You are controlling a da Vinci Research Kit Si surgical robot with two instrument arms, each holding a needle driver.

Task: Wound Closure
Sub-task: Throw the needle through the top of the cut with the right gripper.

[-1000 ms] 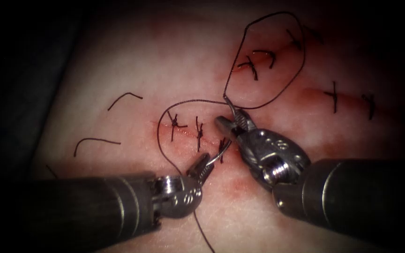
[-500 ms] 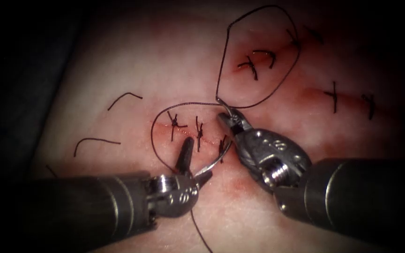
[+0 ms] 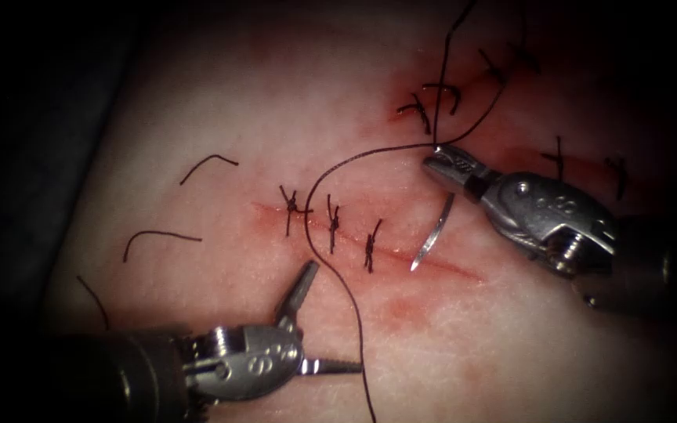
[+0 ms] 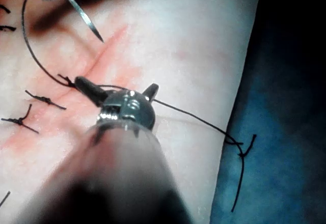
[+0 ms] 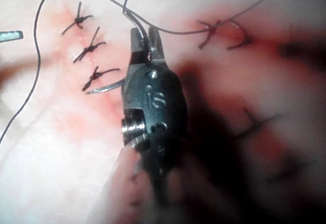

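My right tool (image 3: 436, 163) is over the tissue to the right of the cut (image 3: 432, 262), jaws shut on the curved needle (image 3: 432, 235) near its tail. The needle hangs free above the cut, out of the tissue, tip pointing down. Dark thread (image 3: 331, 168) runs from the tail leftward, then down across the cut. My left tool (image 3: 335, 315) sits below the cut, jaws wide open and holding nothing. In the right wrist view, the right tool (image 5: 145, 38) grips the needle (image 5: 104, 87). In the left wrist view, the left tool (image 4: 116, 84) is open, with the needle (image 4: 84, 18) beyond it.
Three knotted stitches (image 3: 331, 223) close the left part of the cut. Further stitched cuts (image 3: 432, 98) lie at the upper right, behind the right tool. Loose cut thread ends (image 3: 162, 235) rest on the tissue (image 3: 221, 102) to the left. Red fluid (image 3: 397, 309) stains the surface below the cut.
The left tool opened, let go of the needle and drew back down-left. The right tool carried the needle up and to the right, and the thread loop above it rose partly out of view.
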